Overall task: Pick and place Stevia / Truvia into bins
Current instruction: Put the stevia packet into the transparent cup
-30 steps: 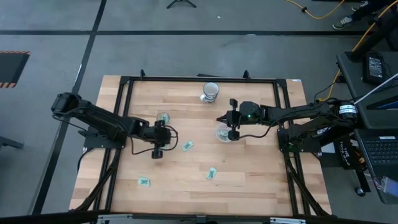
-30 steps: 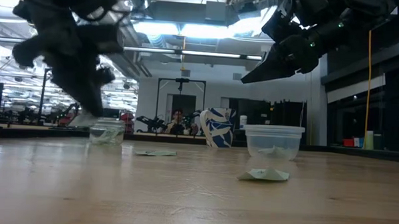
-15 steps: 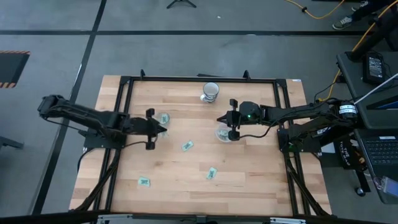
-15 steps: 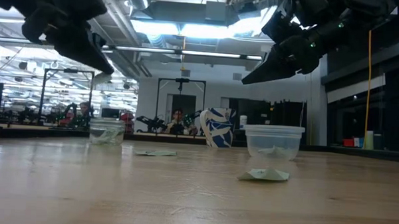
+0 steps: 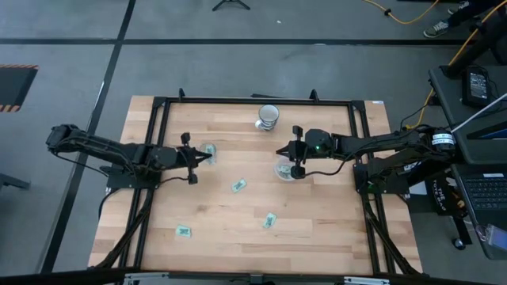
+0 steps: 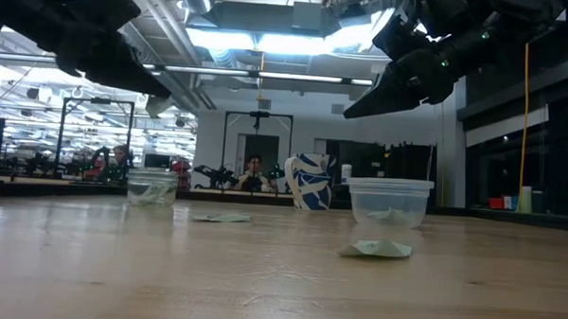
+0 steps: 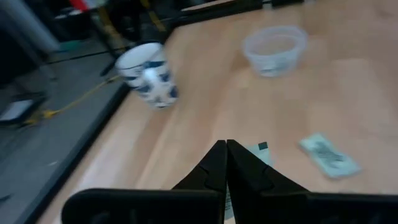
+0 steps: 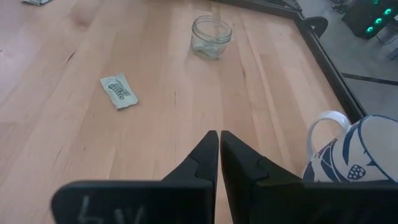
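Observation:
Three light green and white Stevia packets lie flat on the table. The small clear cup and the wider clear cup both stand upright with packets inside. My left gripper is shut on a packet and hovers over the small cup. My right gripper is shut with nothing showing in it. It hangs high beside the wider cup, on the side toward the table's left. My left gripper pinches a Stevia packet between its two fingertips; the pale end of the packet shows beside the shut fingers and at the tip in the low view. The fingers slant down from the table's left. The packet is lifted clear above the small cup.
A blue and white mug stands near the table's far edge. A black frame runs around the tabletop. Bare wood lies between the loose packets in the near half.
My left gripper has risen higher above the table, shut, and swung toward the far edge to the small cup, its arm drawing back to the left. The three loose packets and both cups have stayed where they were.

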Available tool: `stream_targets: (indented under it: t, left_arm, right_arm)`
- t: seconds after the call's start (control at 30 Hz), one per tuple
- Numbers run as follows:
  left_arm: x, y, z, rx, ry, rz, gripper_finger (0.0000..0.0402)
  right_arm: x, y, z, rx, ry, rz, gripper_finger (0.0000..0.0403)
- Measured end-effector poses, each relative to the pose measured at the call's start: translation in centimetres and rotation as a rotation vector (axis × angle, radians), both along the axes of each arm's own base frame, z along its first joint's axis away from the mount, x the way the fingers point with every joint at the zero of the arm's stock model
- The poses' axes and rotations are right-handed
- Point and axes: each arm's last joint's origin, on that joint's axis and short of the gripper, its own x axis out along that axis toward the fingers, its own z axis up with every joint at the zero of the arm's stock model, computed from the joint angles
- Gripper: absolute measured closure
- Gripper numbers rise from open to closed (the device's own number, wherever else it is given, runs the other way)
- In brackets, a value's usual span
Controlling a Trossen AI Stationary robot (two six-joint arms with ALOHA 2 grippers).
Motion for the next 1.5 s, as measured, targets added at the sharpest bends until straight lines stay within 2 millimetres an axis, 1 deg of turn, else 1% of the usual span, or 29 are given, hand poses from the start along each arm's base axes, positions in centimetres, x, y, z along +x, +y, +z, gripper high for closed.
stream_targets:
  t: [0.3,0.43,0.6,1.0,1.23,1.5]
  left_arm:
    - [-0.1,1.5,0.0,0.030,0.002,0.154,0.0400]
    - [-0.3,2.2,-0.2,0.045,0.030,0.217,0.0399]
    - [-0.3,2.4,-0.8,0.076,0.106,0.199,0.0399]
    - [1.1,2.4,-3.2,0.125,0.298,0.187,0.0399]
    - [1.8,2.5,-4.0,0.157,0.342,0.197,0.0399]
    - [2.2,2.5,-5.1,0.186,0.431,0.157,0.0400]
  right_arm:
    - [0.0,0.0,0.0,-0.003,-0.005,0.001,0.0380]
    - [0.0,0.0,0.0,-0.004,-0.005,0.001,0.0380]
    - [0.0,0.0,0.0,-0.013,-0.001,0.006,0.0380]
    - [0.0,0.0,0.0,-0.023,0.003,0.012,0.0380]
    - [0.0,0.0,0.0,-0.023,0.003,0.012,0.0380]
    - [0.0,0.0,0.0,-0.023,0.003,0.012,0.0380]
